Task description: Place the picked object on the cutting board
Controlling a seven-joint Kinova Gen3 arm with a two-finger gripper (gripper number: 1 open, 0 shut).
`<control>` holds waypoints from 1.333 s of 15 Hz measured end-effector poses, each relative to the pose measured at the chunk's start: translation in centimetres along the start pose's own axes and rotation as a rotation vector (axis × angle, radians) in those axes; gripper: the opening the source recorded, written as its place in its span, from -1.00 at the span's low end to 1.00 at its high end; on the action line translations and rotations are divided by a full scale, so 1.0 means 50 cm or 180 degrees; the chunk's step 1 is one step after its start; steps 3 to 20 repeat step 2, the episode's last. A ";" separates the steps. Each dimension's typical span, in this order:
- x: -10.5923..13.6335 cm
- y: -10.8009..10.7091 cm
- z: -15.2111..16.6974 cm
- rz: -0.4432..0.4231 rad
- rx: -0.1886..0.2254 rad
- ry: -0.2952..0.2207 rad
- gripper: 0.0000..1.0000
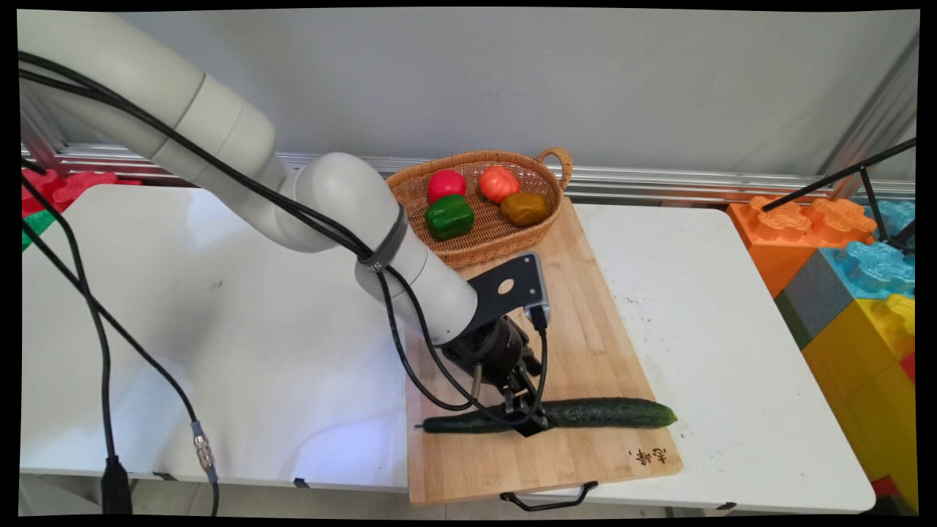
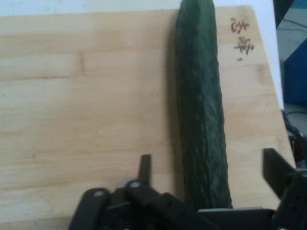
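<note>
The pincer (image 1: 528, 417) is down at the cucumber (image 1: 607, 412), its fingers (image 2: 144, 165) spread wide, one on each side of the dark green body and not closed on it. The cucumber lies flat across the near end of the wooden cutting board (image 1: 585, 329), right under the pincer, not lifted. The board rests on the white table (image 1: 219, 329). Farther beyond the pincer, at the board's far end, stands a wicker basket (image 1: 545, 157) holding a green pepper (image 1: 449, 217), a red pepper (image 1: 446, 184), a tomato (image 1: 498, 183) and a brown potato (image 1: 524, 208).
</note>
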 end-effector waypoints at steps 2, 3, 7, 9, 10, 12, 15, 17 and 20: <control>0.007 0.004 -0.017 -0.0033 0.0021 0.0049 1.00; 0.007 0.004 -0.017 -0.0033 0.0021 0.0049 1.00; 0.007 0.004 -0.017 -0.0033 0.0021 0.0049 1.00; 0.007 0.004 -0.017 -0.0033 0.0021 0.0049 1.00; 0.007 0.004 -0.017 -0.0033 0.0021 0.0049 1.00; 0.007 0.004 -0.017 -0.0033 0.0021 0.0049 1.00; 0.007 0.004 -0.017 -0.0033 0.0021 0.0049 1.00; 0.007 0.004 -0.017 -0.0033 0.0021 0.0049 1.00; 0.007 0.004 -0.017 -0.0033 0.0021 0.0049 1.00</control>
